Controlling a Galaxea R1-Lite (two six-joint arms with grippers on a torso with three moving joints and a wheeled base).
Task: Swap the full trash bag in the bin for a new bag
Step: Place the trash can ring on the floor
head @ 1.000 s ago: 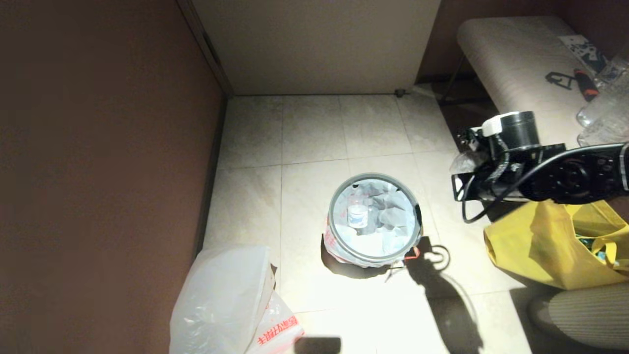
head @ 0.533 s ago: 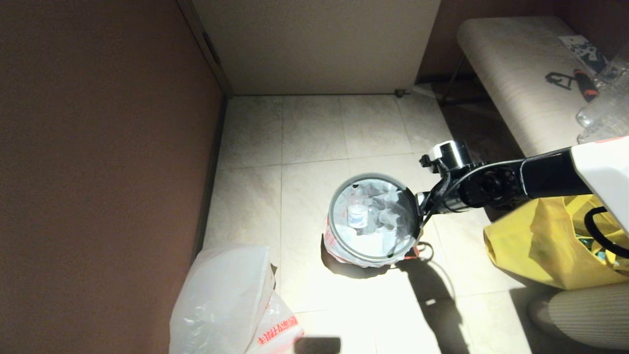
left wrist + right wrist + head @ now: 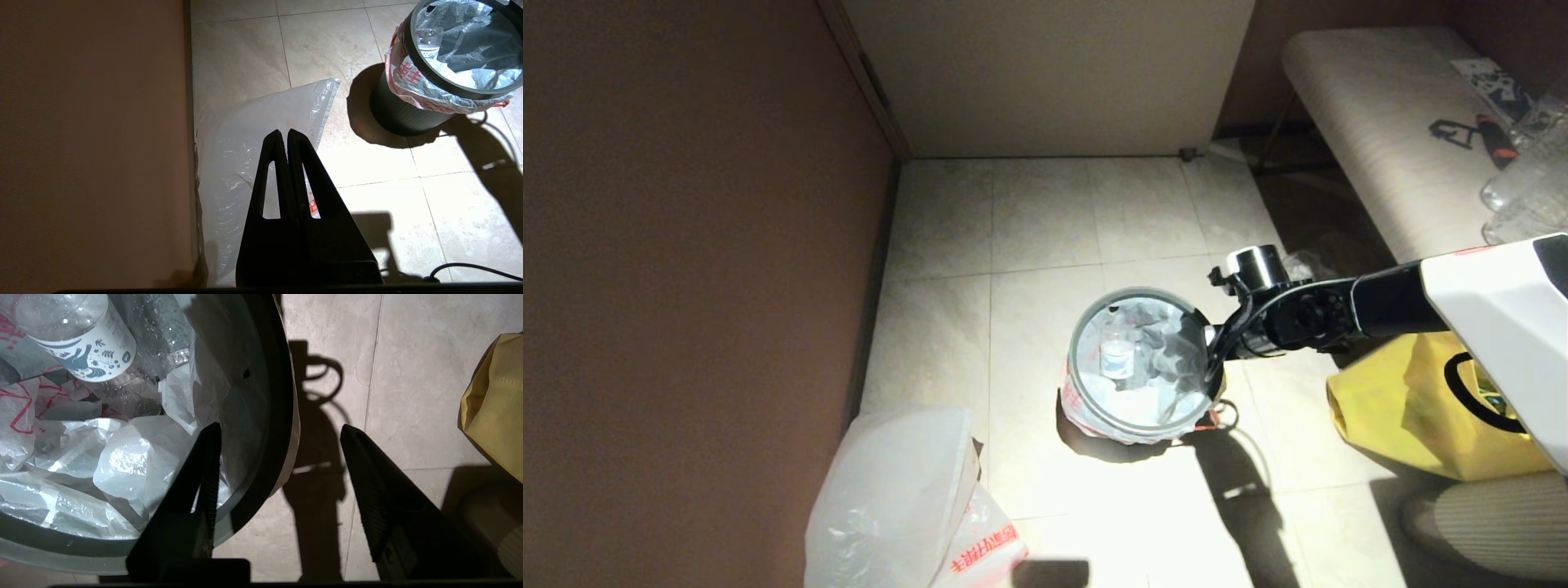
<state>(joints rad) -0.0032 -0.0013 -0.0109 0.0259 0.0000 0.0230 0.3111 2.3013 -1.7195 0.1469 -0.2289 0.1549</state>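
Observation:
The bin [image 3: 1072, 359] stands mid-floor, black-walled [image 3: 398, 120] with a grey hoop rim. The full trash bag [image 3: 1156, 351] lines it, see-through and crumpled [image 3: 122, 453], its edge folded over the rim [image 3: 412, 87]. A clear bottle [image 3: 81, 335] lies inside. My right gripper [image 3: 280, 428] is open and straddles the bin's right rim [image 3: 282, 375]: one finger hangs inside over the bag, the other outside over the floor. In the head view it sits at the rim's right side [image 3: 1213, 367]. The new bag [image 3: 890, 498], milky with red characters, lies flat by the left wall. My left gripper [image 3: 284, 132] hovers shut above it [image 3: 237, 155].
A yellow tote bag [image 3: 1413, 408] stands close to the right of the bin, also in the right wrist view [image 3: 494, 400]. A padded bench [image 3: 1380, 106] with small items runs along the back right. A brown wall [image 3: 686, 245] bounds the left side.
My right arm has swung down and left from above the tote to the bin's right rim, settling a little lower in the last half second. The bags and bin have not moved.

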